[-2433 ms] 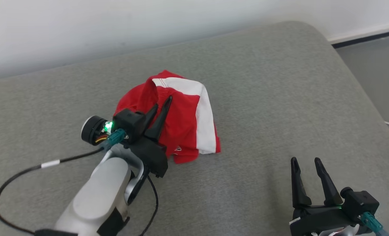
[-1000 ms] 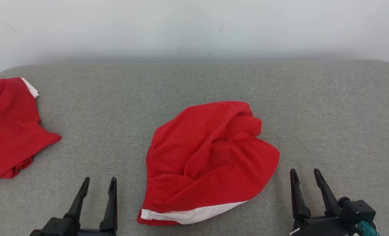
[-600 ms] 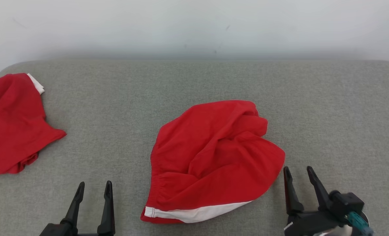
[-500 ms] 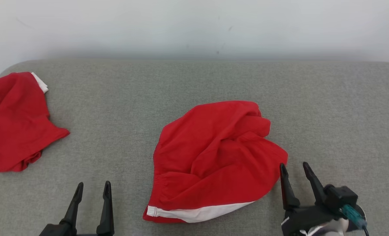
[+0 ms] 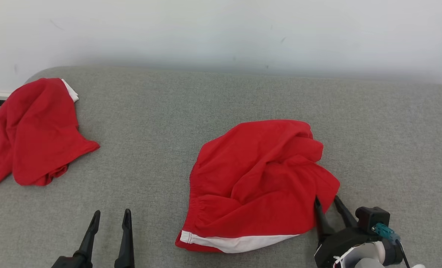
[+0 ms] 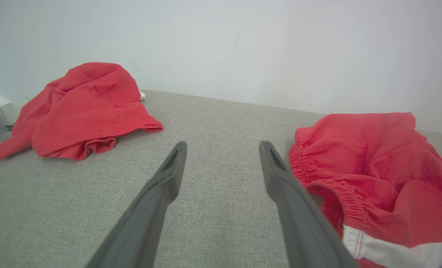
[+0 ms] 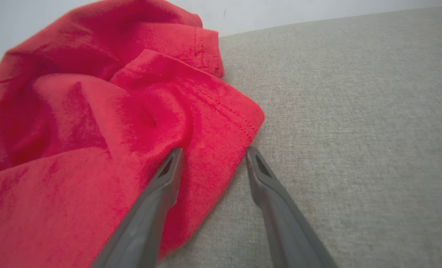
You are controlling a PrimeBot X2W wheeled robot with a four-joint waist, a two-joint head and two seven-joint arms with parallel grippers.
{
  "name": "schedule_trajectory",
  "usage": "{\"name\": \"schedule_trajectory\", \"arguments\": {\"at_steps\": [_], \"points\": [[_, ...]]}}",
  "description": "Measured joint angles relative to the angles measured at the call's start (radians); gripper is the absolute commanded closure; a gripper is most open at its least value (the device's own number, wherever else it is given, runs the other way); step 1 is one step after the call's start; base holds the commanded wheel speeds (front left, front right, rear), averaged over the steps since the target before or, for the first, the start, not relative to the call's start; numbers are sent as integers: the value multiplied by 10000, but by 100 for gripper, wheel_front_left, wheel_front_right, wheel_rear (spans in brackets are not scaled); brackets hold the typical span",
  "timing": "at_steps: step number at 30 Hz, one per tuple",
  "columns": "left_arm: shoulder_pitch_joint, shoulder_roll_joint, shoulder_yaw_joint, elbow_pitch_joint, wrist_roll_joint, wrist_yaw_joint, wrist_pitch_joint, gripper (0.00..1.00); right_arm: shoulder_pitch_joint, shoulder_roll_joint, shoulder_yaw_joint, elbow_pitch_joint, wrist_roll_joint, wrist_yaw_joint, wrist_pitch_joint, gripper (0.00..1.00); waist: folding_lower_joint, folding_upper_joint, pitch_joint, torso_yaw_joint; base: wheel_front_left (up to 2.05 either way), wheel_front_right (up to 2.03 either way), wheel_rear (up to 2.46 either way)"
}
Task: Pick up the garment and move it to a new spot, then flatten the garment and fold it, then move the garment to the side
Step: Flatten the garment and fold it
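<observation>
Reaching forward from its resting spot of a second ago, the right gripper (image 5: 326,201) straddles the near-right corner of the crumpled red shorts (image 5: 254,178) at mid-cushion. Its fingers are apart, one over cloth and one over the grey cushion (image 5: 150,123), apparently lining up a pinch. The left gripper (image 5: 111,213) waits spread and empty beside the waistband. A second red garment (image 5: 34,130) lies well apart.

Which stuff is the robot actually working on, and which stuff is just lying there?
In the job:
middle red garment, white stripe
right pincer, open at its corner

Lying about:
other red garment, far left
left pincer, open, touching nothing
</observation>
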Motion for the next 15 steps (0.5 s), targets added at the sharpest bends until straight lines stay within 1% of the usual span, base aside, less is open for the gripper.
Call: {"name": "schedule_trajectory", "arguments": {"at_steps": [3,6,11,15], "points": [[48,-8,40,-15,2,2,0,0,-83,-33,88,-36,188,0,2,100,0,0,-58,17,0,0,0],[151,-10,132,-21,2,0,0,0,-20,-90,138,-418,198,0,0,100,0,0,-87,-79,0,0,0],[209,-15,71,-10,-132,0,0,0,727,-253,-136,-1737,219,0,2,100,0,0,-101,-308,0,0,0],[203,-15,15,23,-295,0,0,0,1712,-493,17,-2803,493,0,0,100,0,0,-72,-519,0,0,0]]}}
